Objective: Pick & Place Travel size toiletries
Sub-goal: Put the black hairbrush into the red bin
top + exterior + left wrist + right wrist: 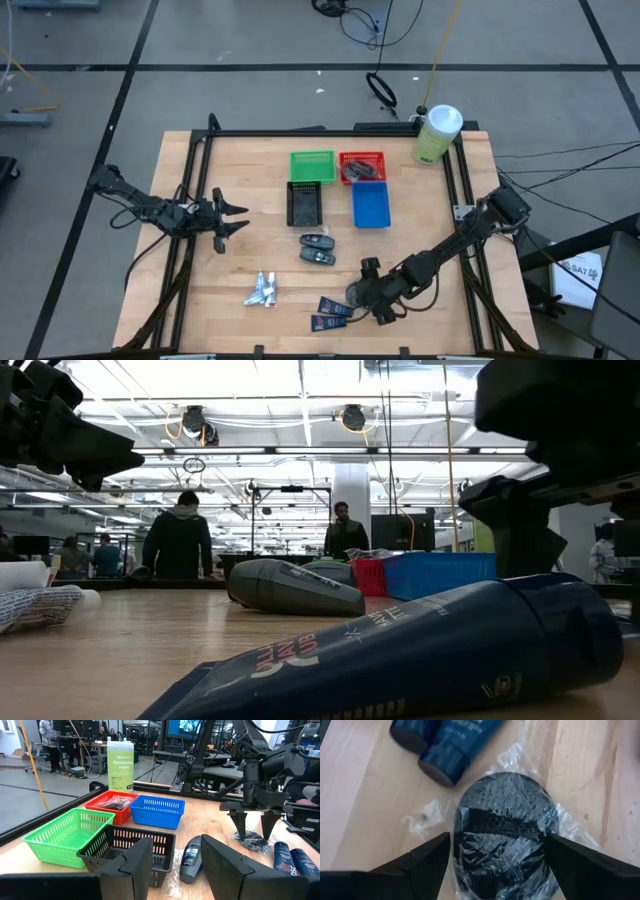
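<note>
My right gripper is open and points down near the table's near edge. Its fingers stand on either side of a dark round disc in clear wrap, which lies flat on the table. Two navy tubes lie just left of the disc. Two black oval pieces lie at the table's middle. The silver-white mini tubes lie toward the near left. My left gripper waits open at the left, above the table.
Four small bins stand at the table's far middle: green, red with dark items inside, black and blue. A pale-green wipes bottle stands at the far right corner. People stand in the room beyond the table.
</note>
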Tool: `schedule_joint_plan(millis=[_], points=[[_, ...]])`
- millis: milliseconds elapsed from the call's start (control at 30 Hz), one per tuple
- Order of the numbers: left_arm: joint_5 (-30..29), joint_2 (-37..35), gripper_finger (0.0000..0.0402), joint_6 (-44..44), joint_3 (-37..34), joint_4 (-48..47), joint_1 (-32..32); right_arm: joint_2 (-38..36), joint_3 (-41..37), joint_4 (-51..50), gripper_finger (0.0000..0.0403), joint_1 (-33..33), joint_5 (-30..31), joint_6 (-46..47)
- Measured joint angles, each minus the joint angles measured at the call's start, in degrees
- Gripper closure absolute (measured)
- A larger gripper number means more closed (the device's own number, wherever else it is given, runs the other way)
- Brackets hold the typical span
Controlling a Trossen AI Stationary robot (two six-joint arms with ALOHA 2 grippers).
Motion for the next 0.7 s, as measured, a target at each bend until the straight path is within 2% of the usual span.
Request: schedule_joint_plan(millis=[133, 433, 700], points=[[-0.04, 0.0, 0.0238, 0.01, 0.0, 0.01, 0.0, 0.69, 0.09, -1.68, 0.0096, -0.06, 0.88, 0.93], [-0.07, 0.0, 0.0238, 0.47, 0.0, 0.01, 0.0, -2.1, -0.06, -12.76, 0.0127, -0.94, 1.63, 1.76], [-0.07, 0.0, 0.0238, 0.91, 0.0, 0.01, 0.0, -2.32, -0.1, -14.07, 0.0171, -1.19, 1.05, 1.84]])
